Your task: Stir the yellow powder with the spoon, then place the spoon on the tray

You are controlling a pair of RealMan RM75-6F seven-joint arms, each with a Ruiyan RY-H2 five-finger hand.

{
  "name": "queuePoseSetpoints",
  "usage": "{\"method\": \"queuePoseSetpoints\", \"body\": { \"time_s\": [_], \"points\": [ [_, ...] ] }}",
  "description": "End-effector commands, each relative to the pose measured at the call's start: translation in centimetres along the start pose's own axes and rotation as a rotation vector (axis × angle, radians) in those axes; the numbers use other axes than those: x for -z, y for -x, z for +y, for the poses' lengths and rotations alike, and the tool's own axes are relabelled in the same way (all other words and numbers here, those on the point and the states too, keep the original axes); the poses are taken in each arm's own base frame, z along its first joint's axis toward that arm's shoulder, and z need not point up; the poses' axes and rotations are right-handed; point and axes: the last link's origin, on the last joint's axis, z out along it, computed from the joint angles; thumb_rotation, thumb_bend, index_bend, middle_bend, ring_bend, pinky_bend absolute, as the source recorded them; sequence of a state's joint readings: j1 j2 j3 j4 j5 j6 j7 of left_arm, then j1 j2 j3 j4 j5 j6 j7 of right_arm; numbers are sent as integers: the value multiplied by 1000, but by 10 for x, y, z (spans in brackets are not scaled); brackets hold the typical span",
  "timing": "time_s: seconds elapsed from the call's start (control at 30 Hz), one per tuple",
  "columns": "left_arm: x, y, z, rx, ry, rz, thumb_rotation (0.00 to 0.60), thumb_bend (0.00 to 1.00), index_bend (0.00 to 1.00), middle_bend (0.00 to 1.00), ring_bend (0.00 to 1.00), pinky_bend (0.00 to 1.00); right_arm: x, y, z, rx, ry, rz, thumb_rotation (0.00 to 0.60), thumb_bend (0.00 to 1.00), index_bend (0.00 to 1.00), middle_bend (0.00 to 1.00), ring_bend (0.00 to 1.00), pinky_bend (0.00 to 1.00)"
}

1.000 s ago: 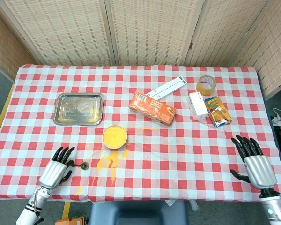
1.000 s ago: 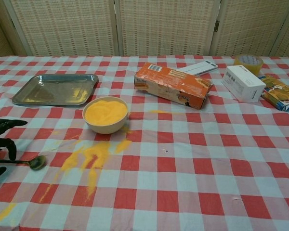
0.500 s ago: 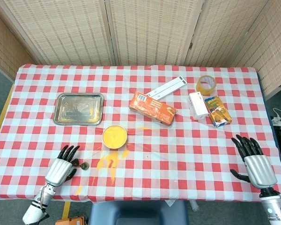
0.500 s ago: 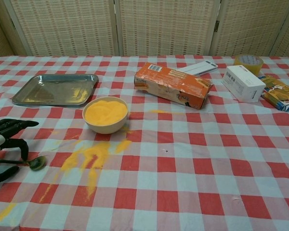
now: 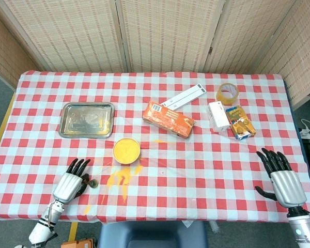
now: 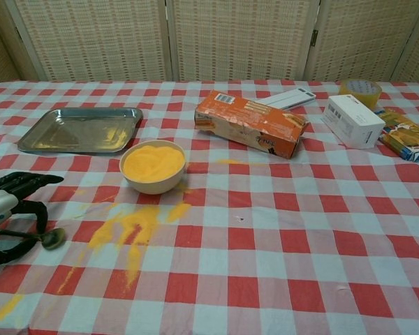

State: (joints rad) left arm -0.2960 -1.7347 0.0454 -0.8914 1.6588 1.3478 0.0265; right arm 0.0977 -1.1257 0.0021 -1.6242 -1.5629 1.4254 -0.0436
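A white bowl [image 5: 126, 150] [image 6: 153, 165] full of yellow powder stands near the table's middle front. The small spoon [image 5: 93, 182] [image 6: 54, 239] lies flat on the cloth to the bowl's front left, its handle running under my left hand [image 5: 70, 183] [image 6: 7, 209]. That hand hovers over the handle with fingers spread, one finger reaching down by the spoon's bowl; no grip shows. The steel tray [image 5: 87, 120] [image 6: 80, 130] lies behind the bowl to the left. My right hand [image 5: 283, 181] hovers open near the front right corner, holding nothing.
Spilled yellow powder [image 5: 121, 181] [image 6: 129, 230] streaks the cloth in front of the bowl. An orange box [image 5: 168, 119], a white strip [image 5: 183, 96], a white box [image 5: 218, 115], a tape roll [image 5: 227, 93] and a colourful pack [image 5: 240, 122] lie further back right.
My left hand has slid right and forward over the spoon's handle. The spoon has stayed where it lay. The right hand has barely moved.
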Motion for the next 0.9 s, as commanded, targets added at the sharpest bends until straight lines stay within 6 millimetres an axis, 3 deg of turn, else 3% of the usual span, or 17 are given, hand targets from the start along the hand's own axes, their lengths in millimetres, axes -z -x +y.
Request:
{"method": "queuePoseSetpoints", "body": {
  "time_s": [0.03,0.43,0.9],
  "points": [
    [0,0,0,1,-2,-1,600,420,564,36,0,35,0,0,0,0,1,-2,600,86,0,0,0,0],
    [1,-3,-4,16,-13,10,600,442,615,63,0,35,0,1,0,3,2,-8,600,86,0,0,0,0],
    [1,-21,-13,44,-48,95,600,461,664,94,0,37,-1,3,-2,6,3,-15,600,86,0,0,0,0]
  ]
}}
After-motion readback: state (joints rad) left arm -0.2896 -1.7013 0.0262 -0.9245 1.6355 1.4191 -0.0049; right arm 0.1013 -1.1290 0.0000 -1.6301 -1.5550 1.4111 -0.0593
